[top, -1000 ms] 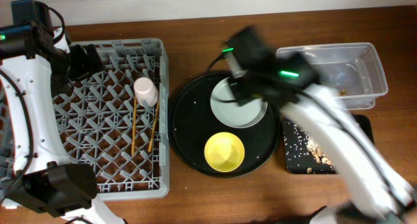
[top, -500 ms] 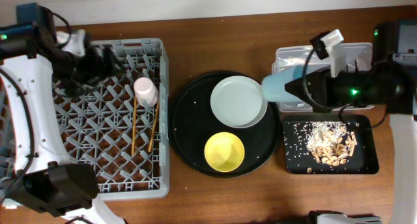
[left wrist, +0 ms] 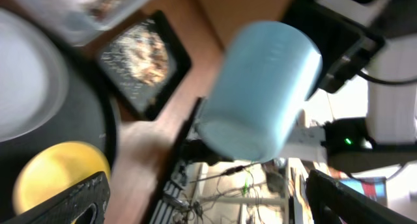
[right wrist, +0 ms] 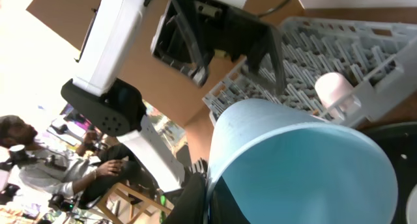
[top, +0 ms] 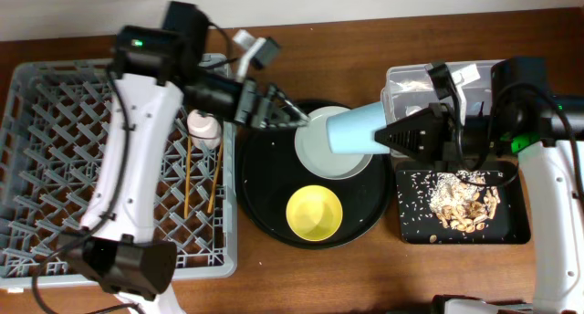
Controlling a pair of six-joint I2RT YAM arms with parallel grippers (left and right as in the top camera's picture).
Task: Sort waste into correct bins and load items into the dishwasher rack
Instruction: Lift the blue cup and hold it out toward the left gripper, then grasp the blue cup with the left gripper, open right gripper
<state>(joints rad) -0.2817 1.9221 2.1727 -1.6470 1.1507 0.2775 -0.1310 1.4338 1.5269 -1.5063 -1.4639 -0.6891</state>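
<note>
My right gripper (top: 391,134) is shut on the rim of the blue cup (top: 351,130) and holds it on its side above the pale plate (top: 327,159). In the right wrist view the cup (right wrist: 306,165) fills the lower right of the frame, with a finger (right wrist: 225,191) on its rim. My left gripper (top: 288,111) is open and empty, pointing at the cup's base a little apart from it. In the left wrist view the cup (left wrist: 260,94) hangs ahead of the jaws (left wrist: 208,208). The pink cup (top: 203,127) and two chopsticks (top: 189,179) are in the dishwasher rack (top: 55,168). The yellow bowl (top: 315,212) sits on the round tray.
The large round black tray (top: 265,191) holds the plate and bowl. The small black tray (top: 513,225) at right holds food scraps (top: 461,203). The clear tub (top: 411,79) stands behind it, partly hidden by my right arm.
My left arm swung from the rack's far left corner to the centre, towards the cup. My right gripper carried the blue cup leftwards over the plate.
</note>
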